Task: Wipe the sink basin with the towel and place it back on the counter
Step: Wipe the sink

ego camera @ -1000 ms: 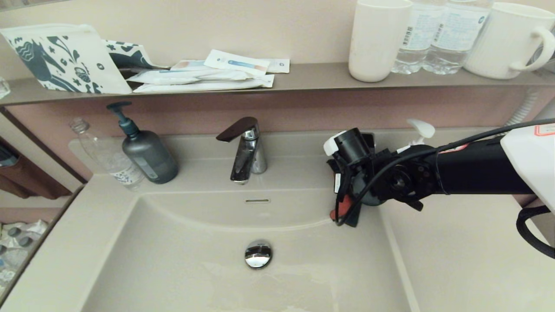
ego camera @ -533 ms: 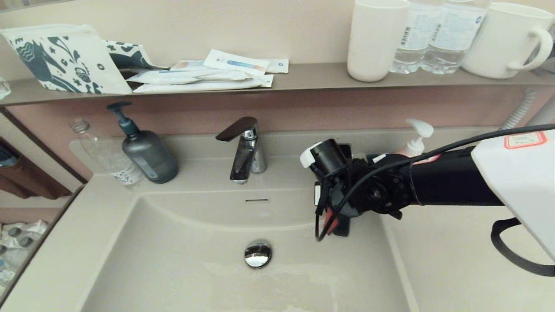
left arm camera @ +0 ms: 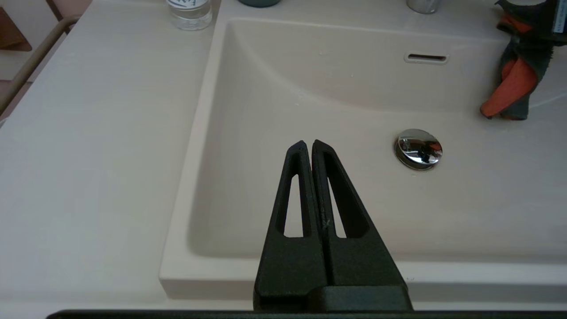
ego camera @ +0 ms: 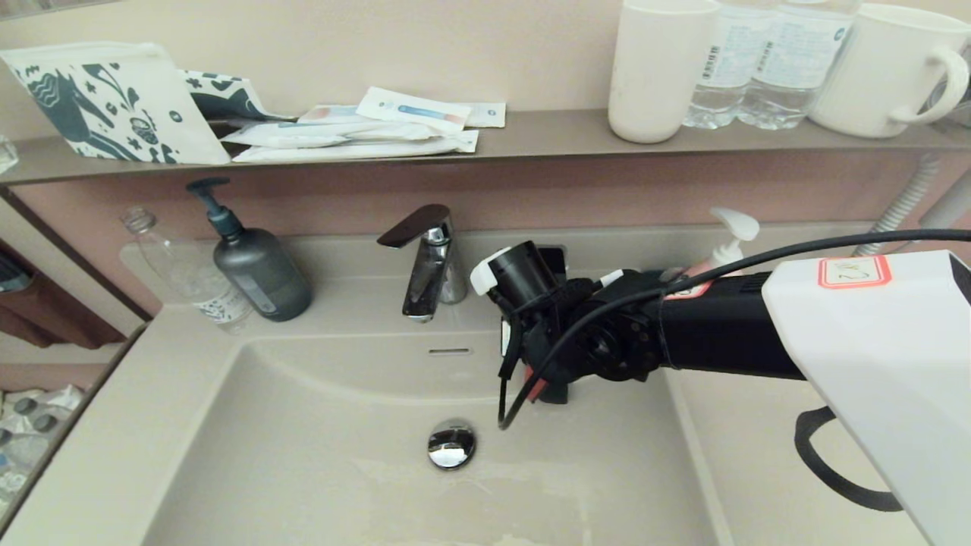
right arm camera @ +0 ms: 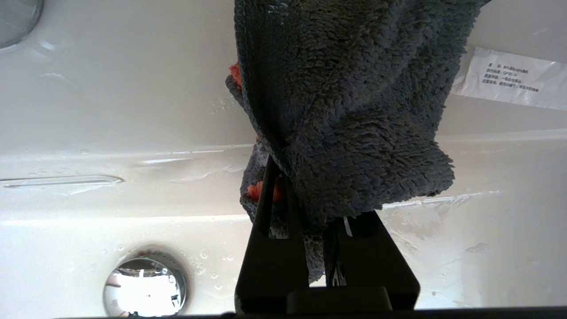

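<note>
The beige sink basin (ego camera: 303, 470) has a chrome drain plug (ego camera: 451, 444) and an overflow slot (ego camera: 450, 351). My right gripper (ego camera: 552, 393) points down over the basin's back slope, just right of the drain, shut on the towel (ego camera: 535, 389). The charcoal face of the towel (right arm camera: 354, 110) covers the fingertips of that gripper (right arm camera: 305, 177), with coral showing at a fold. From the left wrist, the towel (left arm camera: 514, 84) hangs down to the back slope. My left gripper (left arm camera: 308, 144) hovers shut and empty over the basin's near left part. The counter (ego camera: 766, 455) flanks the basin.
A chrome faucet (ego camera: 428, 262) stands behind the basin, close to the right wrist. A dark pump bottle (ego camera: 258, 265) and a clear bottle (ego camera: 190, 277) sit at back left, a white pump bottle (ego camera: 732, 235) at back right. The shelf (ego camera: 531, 135) holds cups, bottles and packets. A cable (ego camera: 507, 402) dangles below the wrist.
My right arm has carried the towel leftward along the basin's back slope, from the right rear corner toward the drain. Nothing else has moved.
</note>
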Tool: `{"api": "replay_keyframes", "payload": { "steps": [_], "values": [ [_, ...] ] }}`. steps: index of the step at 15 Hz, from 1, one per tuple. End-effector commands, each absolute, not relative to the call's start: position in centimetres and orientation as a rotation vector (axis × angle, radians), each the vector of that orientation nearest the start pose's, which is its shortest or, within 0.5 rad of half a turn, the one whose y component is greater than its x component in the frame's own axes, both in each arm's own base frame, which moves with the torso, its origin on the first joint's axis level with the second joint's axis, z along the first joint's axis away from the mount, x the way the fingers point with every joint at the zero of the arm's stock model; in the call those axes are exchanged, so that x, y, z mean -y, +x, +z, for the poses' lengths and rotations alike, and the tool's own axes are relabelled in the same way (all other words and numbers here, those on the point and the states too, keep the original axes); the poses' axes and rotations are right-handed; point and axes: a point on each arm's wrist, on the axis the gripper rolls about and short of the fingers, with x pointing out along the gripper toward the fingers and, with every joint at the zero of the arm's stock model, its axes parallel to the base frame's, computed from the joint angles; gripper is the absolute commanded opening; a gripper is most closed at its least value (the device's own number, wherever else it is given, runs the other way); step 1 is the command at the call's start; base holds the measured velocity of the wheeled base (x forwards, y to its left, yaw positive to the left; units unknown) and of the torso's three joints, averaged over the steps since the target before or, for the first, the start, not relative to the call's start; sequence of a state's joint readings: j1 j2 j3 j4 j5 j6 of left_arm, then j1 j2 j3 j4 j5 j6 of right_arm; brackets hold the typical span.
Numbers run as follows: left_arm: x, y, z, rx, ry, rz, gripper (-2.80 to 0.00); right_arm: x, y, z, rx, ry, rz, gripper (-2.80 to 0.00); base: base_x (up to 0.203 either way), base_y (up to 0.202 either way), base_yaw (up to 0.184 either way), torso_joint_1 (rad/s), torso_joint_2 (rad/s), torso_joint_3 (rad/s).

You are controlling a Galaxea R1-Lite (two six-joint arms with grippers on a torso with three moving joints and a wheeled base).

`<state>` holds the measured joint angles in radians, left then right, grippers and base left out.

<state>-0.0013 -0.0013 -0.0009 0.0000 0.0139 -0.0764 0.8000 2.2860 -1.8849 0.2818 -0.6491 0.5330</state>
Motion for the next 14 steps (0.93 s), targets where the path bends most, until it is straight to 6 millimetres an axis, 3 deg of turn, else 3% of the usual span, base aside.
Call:
{"api": "replay_keyframes", "payload": {
  "steps": [1, 6, 10, 14],
  "values": [
    [0.0, -2.3, 7.6, 0.001, -0.077, 0.012, -2.8, -32.0, 33.5, 16.7, -0.526, 0.069, -0.009, -2.8, 0.0, 0.0, 0.0, 0.0, 0.0, 0.0],
    [0.0, -2.3, 7.5, 0.001, -0.077, 0.014, -2.8, -28.2, 35.1, 19.1, -0.504, 0.105, -0.092, -2.8, 0.0, 0.0, 0.0, 0.0, 0.0, 0.0],
    [0.0, -2.3, 7.5, 0.001, -0.078, 0.014, -2.8, -25.3, 34.3, 20.7, -0.539, 0.084, -0.14, -2.8, 0.0, 0.0, 0.0, 0.0, 0.0, 0.0],
    [0.0, -2.3, 7.6, 0.002, -0.078, 0.013, -2.8, -25.5, 32.0, 20.3, -0.582, 0.042, -0.108, -2.8, 0.0, 0.0, 0.0, 0.0, 0.0, 0.0]
  ]
}}
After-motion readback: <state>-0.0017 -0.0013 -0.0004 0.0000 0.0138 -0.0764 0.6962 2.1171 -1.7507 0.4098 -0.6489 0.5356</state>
